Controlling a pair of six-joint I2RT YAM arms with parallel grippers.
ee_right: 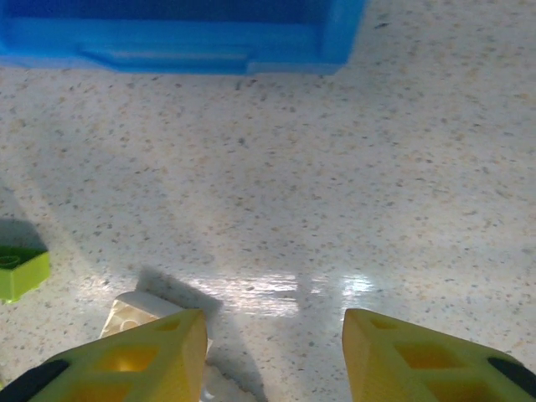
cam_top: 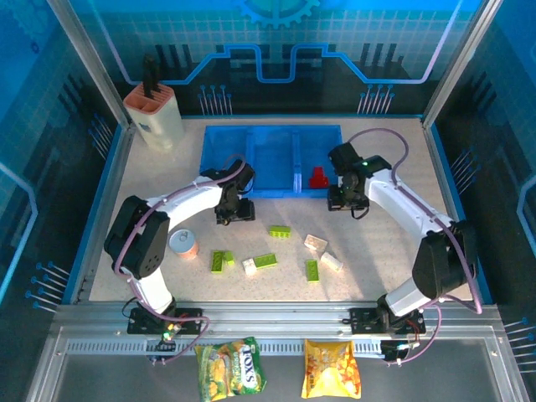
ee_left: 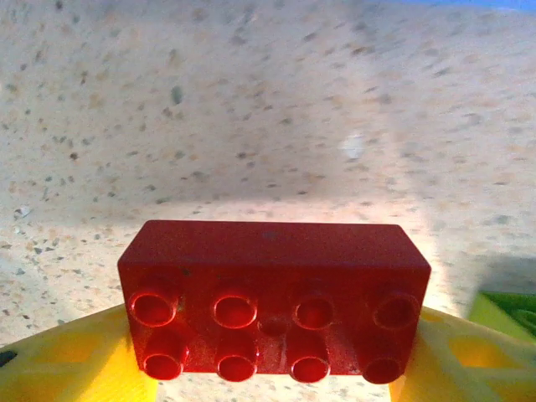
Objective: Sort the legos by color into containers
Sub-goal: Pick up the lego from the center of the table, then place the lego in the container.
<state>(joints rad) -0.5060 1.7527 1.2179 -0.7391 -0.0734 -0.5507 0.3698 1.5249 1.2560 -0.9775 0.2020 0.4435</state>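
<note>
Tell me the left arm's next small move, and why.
Probably raise the left gripper, taking its red brick toward the right compartment of the tray: the fingers bracket the brick's ends, and a second red brick lies there.

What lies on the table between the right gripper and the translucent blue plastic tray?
Nothing. In the right wrist view the speckled tabletop is bare from the right gripper to the translucent blue plastic tray; a cream brick lies beside one finger.
</note>
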